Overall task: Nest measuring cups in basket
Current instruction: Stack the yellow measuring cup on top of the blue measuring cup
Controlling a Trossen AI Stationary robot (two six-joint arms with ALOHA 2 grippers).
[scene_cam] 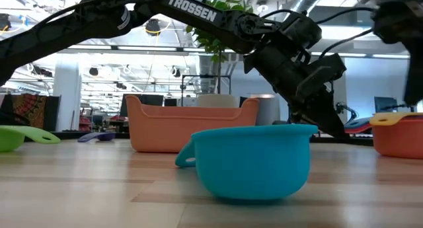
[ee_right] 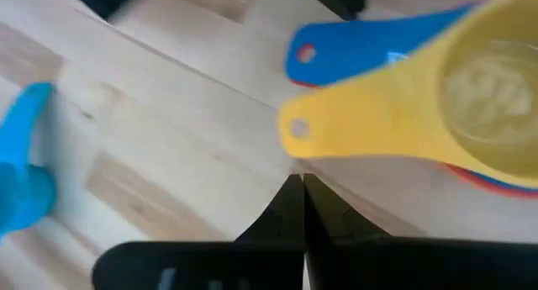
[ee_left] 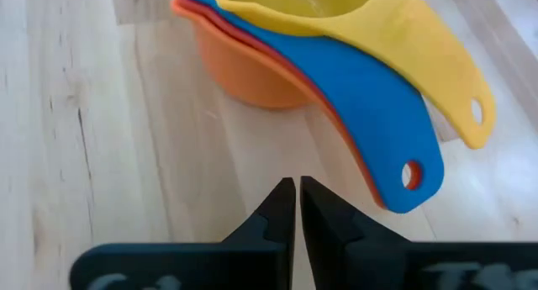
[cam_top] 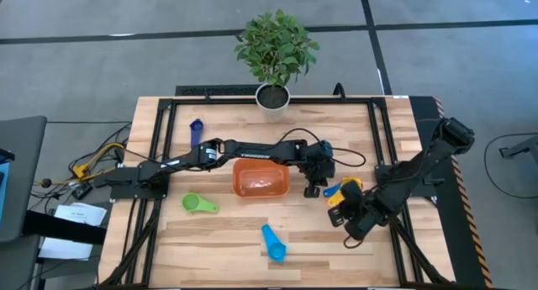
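Observation:
Four cups sit nested in a stack on the table to the right of the orange basket: yellow on top, then blue, red and orange. My left gripper is shut and reaches past the basket, its tips just short of the blue handle. My right gripper is shut at the stack's near side, beside the yellow handle. The light blue cup, green cup and dark blue cup lie apart on the table. My right gripper's shut fingertips stand right at the free end of the yellow cup's handle, coming from the near side; whether they touch it, I cannot tell. My left gripper touches nothing that shows.
A white plant pot with a leafy plant stands at the table's far edge, behind the basket. In the low view the light blue cup fills the foreground, with the basket behind it. Bare wood lies between the green and light blue cups.

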